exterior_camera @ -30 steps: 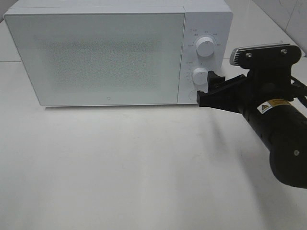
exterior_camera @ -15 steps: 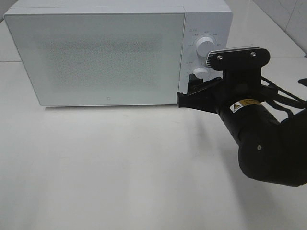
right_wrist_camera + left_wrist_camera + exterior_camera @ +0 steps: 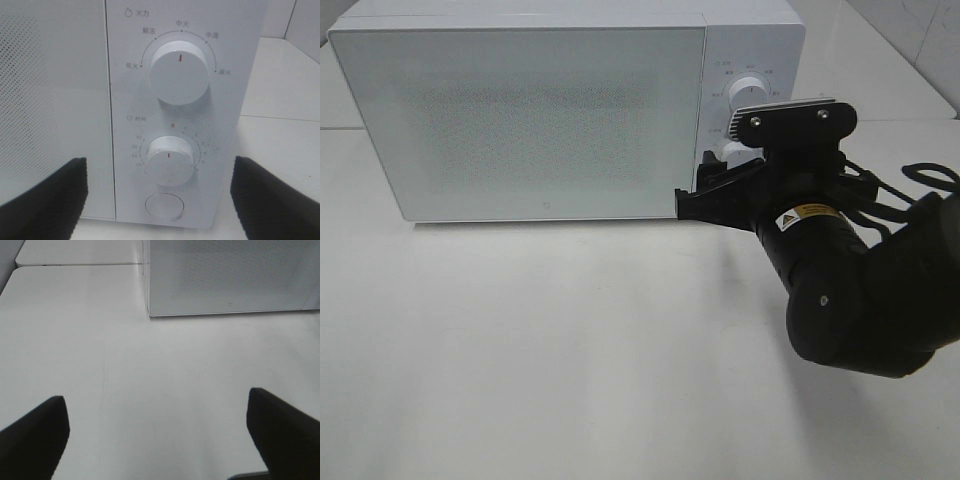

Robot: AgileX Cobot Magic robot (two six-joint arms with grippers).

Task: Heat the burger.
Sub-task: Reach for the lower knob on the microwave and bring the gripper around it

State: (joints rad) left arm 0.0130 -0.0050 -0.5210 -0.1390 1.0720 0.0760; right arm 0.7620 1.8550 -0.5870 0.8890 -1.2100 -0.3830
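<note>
The burger is out of view. A white microwave (image 3: 520, 110) stands at the back of the table with its door shut. My right gripper (image 3: 703, 192) hovers open just in front of the control panel, at the door's right edge. In the right wrist view its dark fingers (image 3: 42, 192) stand wide apart on either side of the lower timer knob (image 3: 169, 160) and the round button (image 3: 164, 206), touching nothing. The upper power knob (image 3: 179, 72) points straight up. My left gripper (image 3: 160, 437) is open over bare table in front of the microwave (image 3: 230, 275).
The white table (image 3: 570, 350) runs in front of the microwave. The right arm's thick black body (image 3: 850, 300) and cables (image 3: 920, 185) fill the right side. A tiled wall (image 3: 920, 40) sits at the back right.
The right gripper has slid left along the microwave's front, from beside the lower knob to the door's right edge. The arm's body has come further into view.
</note>
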